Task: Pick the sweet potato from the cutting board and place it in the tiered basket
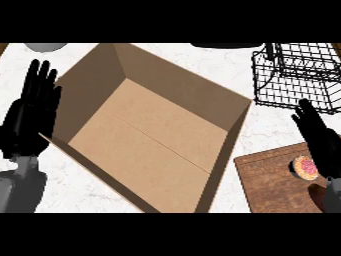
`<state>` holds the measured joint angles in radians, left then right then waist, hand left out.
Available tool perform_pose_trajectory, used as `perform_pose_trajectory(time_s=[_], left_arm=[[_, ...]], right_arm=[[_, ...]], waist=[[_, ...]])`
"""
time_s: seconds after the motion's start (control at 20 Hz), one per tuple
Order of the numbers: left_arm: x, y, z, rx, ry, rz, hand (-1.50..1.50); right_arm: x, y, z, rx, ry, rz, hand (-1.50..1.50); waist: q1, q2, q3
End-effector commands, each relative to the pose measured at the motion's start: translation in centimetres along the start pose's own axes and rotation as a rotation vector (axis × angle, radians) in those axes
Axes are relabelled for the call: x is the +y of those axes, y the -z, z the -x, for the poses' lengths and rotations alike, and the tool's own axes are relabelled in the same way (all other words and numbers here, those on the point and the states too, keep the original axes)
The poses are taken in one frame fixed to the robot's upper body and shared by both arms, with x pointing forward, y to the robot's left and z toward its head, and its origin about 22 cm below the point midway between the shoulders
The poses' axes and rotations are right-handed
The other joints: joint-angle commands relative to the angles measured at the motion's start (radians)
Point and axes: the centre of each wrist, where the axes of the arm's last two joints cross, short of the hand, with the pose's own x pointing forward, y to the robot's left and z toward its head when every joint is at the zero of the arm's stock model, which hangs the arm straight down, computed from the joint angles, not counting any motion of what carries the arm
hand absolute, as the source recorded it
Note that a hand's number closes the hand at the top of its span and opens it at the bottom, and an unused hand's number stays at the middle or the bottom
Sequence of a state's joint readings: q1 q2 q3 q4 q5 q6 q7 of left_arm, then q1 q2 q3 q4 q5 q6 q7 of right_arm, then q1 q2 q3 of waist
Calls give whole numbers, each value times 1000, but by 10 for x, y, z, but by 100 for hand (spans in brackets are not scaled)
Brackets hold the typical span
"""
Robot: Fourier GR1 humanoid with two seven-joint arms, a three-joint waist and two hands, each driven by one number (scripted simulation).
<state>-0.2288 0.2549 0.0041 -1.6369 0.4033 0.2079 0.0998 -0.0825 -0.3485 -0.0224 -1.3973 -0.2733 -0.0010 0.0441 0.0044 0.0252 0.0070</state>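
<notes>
A wooden cutting board (272, 182) lies at the lower right of the counter. On it sits a small orange-pink round piece, the sweet potato (304, 167), partly hidden behind my right hand (326, 147). That hand hovers over the board's right part with fingers straight, pointing up toward the basket. The black wire tiered basket (302, 75) stands at the upper right. My left hand (33, 112) rests open at the left edge, fingers up.
A large open cardboard box (154, 127) fills the middle of the counter between the hands. A grey round object (46, 47) and a dark one (225, 45) peek in at the top edge. White marbled counter (269, 127) shows between box, board and basket.
</notes>
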Motion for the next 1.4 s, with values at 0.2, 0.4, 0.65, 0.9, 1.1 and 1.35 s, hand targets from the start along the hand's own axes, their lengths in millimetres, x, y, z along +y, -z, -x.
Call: perform_pose_trajectory(time_s=[0.2,0.4,0.65,0.9,1.1,1.35], left_arm=[[65,-15,6,59,515,-71,0],[76,-25,7,133,558,-114,0],[76,-40,25,154,621,-112,0],[73,-39,26,143,617,-110,0],[73,-37,12,131,625,-108,0],[66,-37,23,123,628,-80,0]], right_arm=[[-25,-29,-48,-295,-233,-182,150],[-112,-52,-59,-254,-552,348,-150],[-123,-113,-55,-335,-585,350,-150],[-120,-141,-75,-242,-797,214,-150],[-119,-151,-106,-95,-1061,68,-150],[-84,-156,-132,4,-1175,60,-150]], waist=[[-39,-33,-7],[-110,-29,-11],[-110,-37,-10],[-90,-27,-14],[-88,-26,-18],[-54,-19,-16]])
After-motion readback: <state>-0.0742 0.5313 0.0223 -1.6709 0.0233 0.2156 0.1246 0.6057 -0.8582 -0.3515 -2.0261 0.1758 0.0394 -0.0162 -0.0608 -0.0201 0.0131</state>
